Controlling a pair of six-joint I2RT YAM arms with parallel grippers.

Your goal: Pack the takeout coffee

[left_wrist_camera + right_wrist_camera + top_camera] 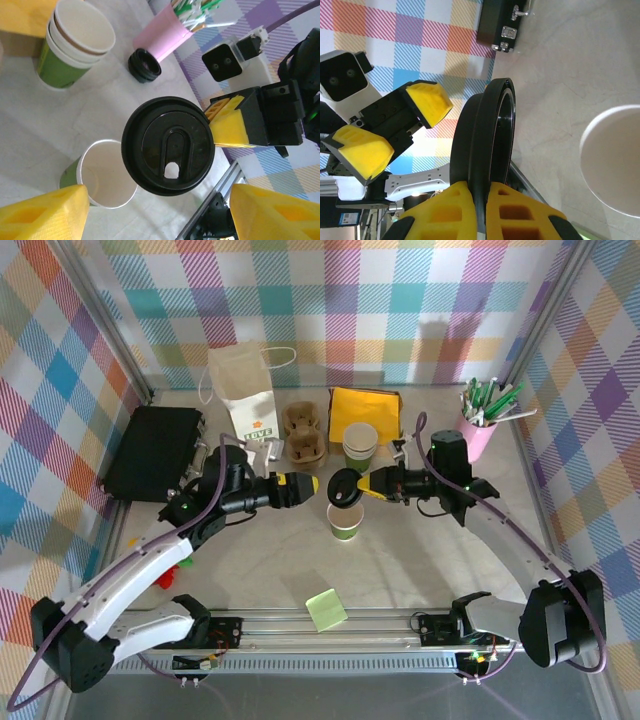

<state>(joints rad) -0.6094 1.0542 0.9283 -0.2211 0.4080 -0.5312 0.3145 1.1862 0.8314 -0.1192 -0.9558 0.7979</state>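
The right jaws pinch the black lid [347,487] by its rim, tilted, just above the open cup [345,522] standing on the tabletop [420,570] beneath their tips, seemingly ready to cap it, while the left jaws stand spread and empty, facing the lid's top.

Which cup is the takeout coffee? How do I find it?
Look at the middle of the table, where the left gripper and right gripper face each other. Just nearer the robot stands one open paper cup, cream on top, green below. Unlike the stack of cups behind it, it stands alone, by the black lid the right gripper holds.
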